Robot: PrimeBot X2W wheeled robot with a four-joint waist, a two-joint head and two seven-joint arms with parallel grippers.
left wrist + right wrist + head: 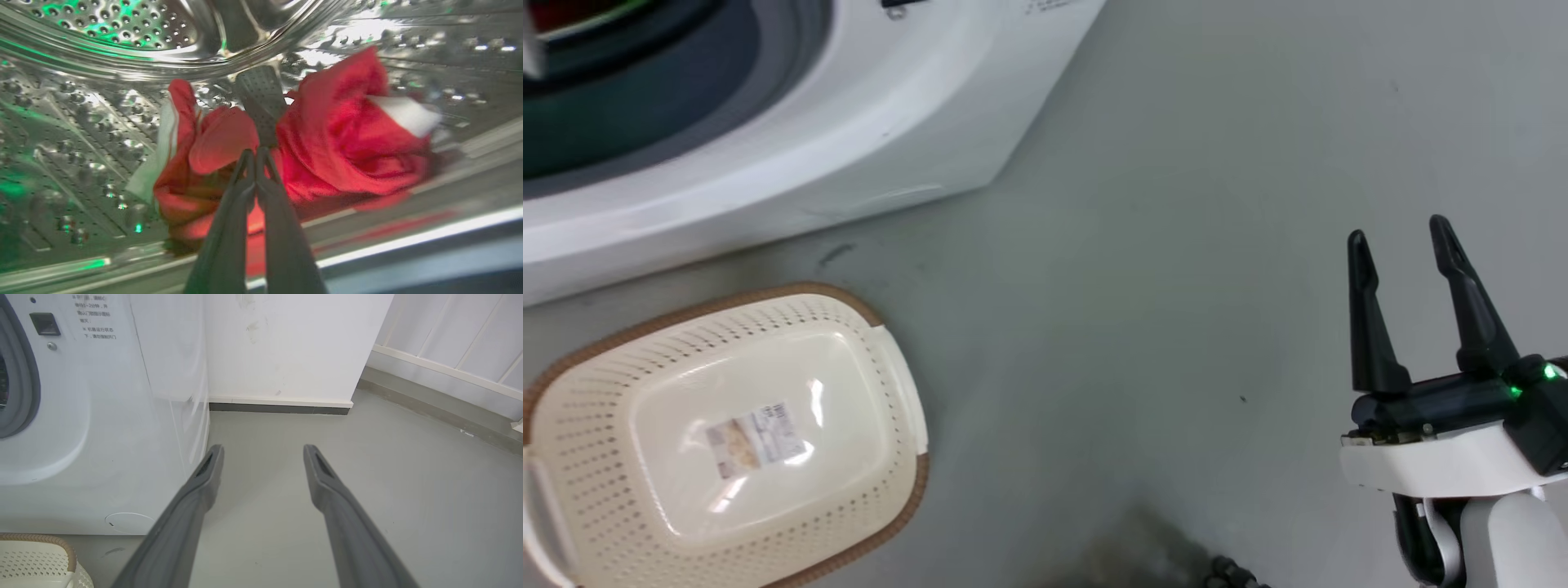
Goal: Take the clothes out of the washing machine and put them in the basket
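Head view is cutting off the washing machine (866, 122) at the upper left and the basket (768, 292), sitting on the floor (1176, 245) just before it, at the lower left. Inside the drum (81, 122), the left hand (255, 122) is clenching the blurred red clothes (339, 143), both fingertips lying in plain view. Rightward, the right hand (1397, 230) is hovering released above the floor, fingers (1470, 302) spread.

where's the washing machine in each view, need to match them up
Head view: the washing machine fills the top left.
Left wrist view: inside it, its drum surrounds the red clothes.
Right wrist view: its white front runs down the left side.
Shared landmark: the basket, lower left in head view, bottom left corner in right wrist view.
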